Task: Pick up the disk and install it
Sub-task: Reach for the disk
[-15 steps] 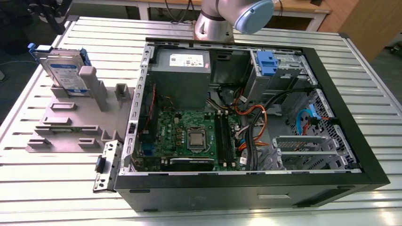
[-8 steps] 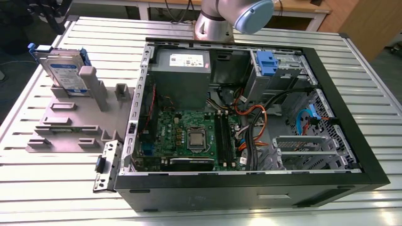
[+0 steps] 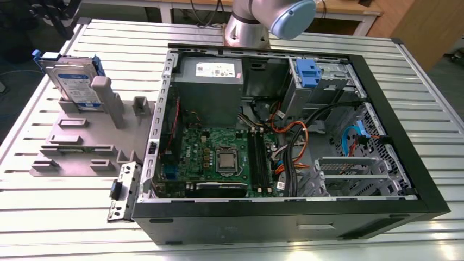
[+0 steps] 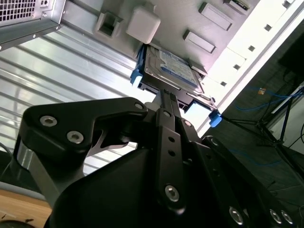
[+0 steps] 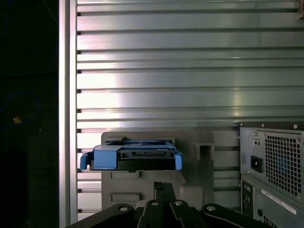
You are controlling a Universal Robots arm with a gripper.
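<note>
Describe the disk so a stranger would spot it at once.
Start at the open computer case; on the exterior view's left of it lies a grey stepped fixture. The disk stands on edge at the fixture's far end: silver, white-and-blue label, blue frame, unlike the blue bracket inside the case.

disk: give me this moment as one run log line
disk: upright in grey fixture, not gripped | gripper: shut, holding nothing, facing disk | computer case: open, beside fixture

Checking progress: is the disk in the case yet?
Out: the disk stands on edge in the grey fixture, outside the open case.
</note>
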